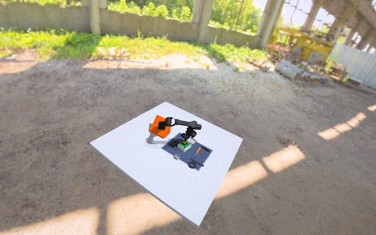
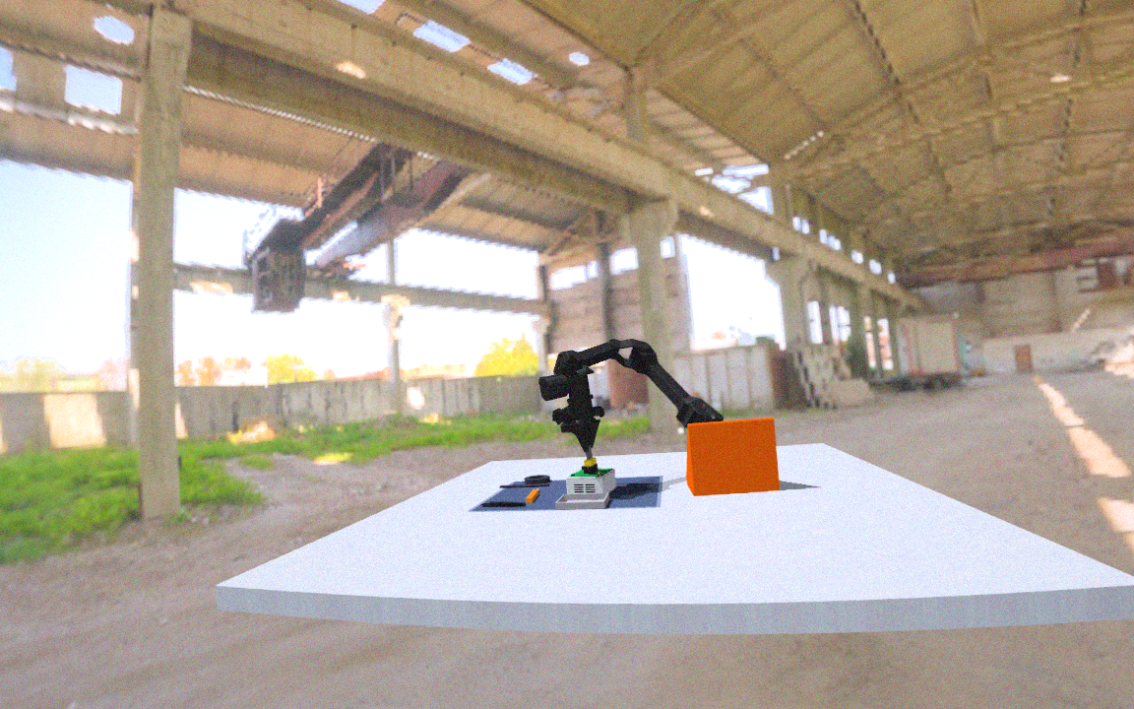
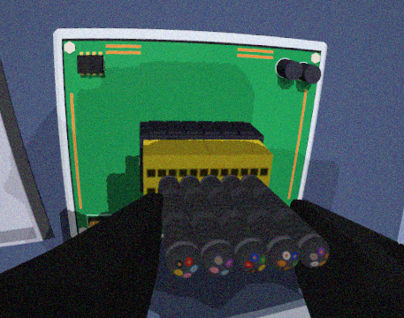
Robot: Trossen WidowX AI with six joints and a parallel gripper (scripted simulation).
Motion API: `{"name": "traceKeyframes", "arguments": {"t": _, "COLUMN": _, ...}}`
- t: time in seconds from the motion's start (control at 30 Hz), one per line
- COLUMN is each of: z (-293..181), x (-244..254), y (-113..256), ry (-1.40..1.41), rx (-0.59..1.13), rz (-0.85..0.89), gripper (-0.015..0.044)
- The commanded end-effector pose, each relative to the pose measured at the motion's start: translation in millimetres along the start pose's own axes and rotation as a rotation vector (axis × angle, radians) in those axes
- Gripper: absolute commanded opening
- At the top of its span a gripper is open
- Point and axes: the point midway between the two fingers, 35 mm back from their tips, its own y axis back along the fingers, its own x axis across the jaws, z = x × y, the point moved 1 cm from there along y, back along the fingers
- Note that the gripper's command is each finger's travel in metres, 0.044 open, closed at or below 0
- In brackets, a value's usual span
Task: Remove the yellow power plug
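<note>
Top view, left to right. Orange block (image 1: 166, 133) (image 2: 732, 456) on the white table (image 1: 142, 157) (image 2: 685, 564), toward one side; black arm (image 1: 183, 122) (image 2: 664, 384) rises from it and reaches over the blue mat (image 1: 188, 155) (image 2: 647, 489) (image 3: 362, 132).

Small pale part (image 1: 176, 157) at the mat's near edge, too small to identify. Next, a pale vented housing (image 1: 184, 148) (image 2: 584, 485) carrying the green circuit board (image 1: 181, 145) (image 2: 604, 472) (image 3: 166, 97).

Yellow power plug (image 1: 185, 142) (image 2: 590, 464) (image 3: 206, 155) at the black socket (image 3: 199, 129) on that board; how deep it sits, cannot tell. Gripper (image 1: 185, 140) (image 2: 589, 455) (image 3: 226, 212) points down, pinching the plug. Wrist view: dark cables (image 3: 219, 216) run from the plug between the fingers, coloured cores at their ends.

Grey tray (image 1: 194, 141) (image 2: 583, 506) (image 3: 16, 234) just beside the housing; plug outside it. Farther right on the mat: black ring (image 1: 188, 166) (image 2: 536, 481), dark bar (image 1: 197, 162) (image 2: 514, 485) beside it, orange-handled tool (image 1: 197, 150) (image 2: 533, 496), then a slim black tool (image 1: 205, 148) (image 2: 503, 504).
</note>
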Motion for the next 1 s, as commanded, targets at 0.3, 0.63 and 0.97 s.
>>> {"name": "traceKeyframes", "arguments": {"t": 0.3, "z": -0.8, "x": -19.6, "y": 14.9, "ry": 0.022, "rx": -0.029, "rz": 0.263, "gripper": 0.0000}}
{"name": "traceKeyframes", "arguments": {"t": 0.63, "z": -1.3, "x": -5.5, "y": 19.2, "ry": 0.020, "rx": -0.031, "rz": 0.111, "gripper": 0.0000}}
{"name": "traceKeyframes", "arguments": {"t": 0.97, "z": -1.6, "x": 1.0, "y": 22.4, "ry": 0.018, "rx": -0.031, "rz": 0.038, "gripper": 0.0000}}
